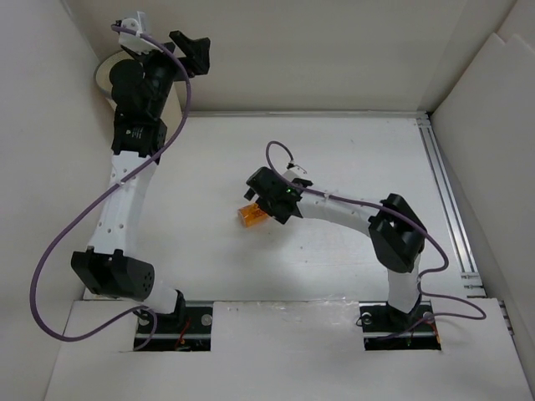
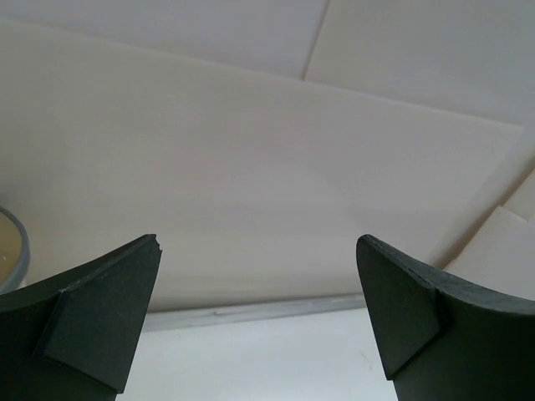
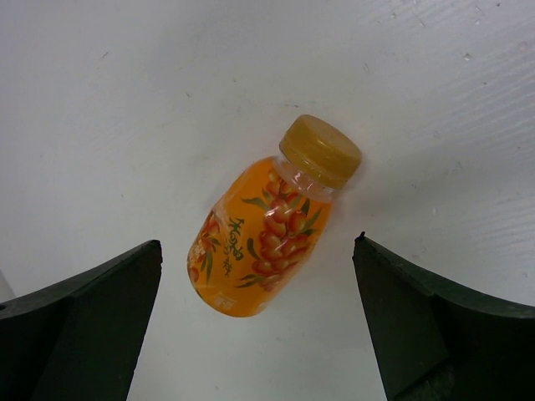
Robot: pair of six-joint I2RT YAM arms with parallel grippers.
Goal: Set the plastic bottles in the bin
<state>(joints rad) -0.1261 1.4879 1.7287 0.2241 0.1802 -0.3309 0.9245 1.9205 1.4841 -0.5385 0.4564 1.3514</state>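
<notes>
Right wrist shows orange bottle (image 3: 263, 230) seemingly beneath right end effector (image 3: 259, 242)

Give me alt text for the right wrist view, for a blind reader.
A small orange-filled clear plastic bottle with a yellow cap lies on its side on a white table, seen between the open right hand's dark fingers.
</notes>
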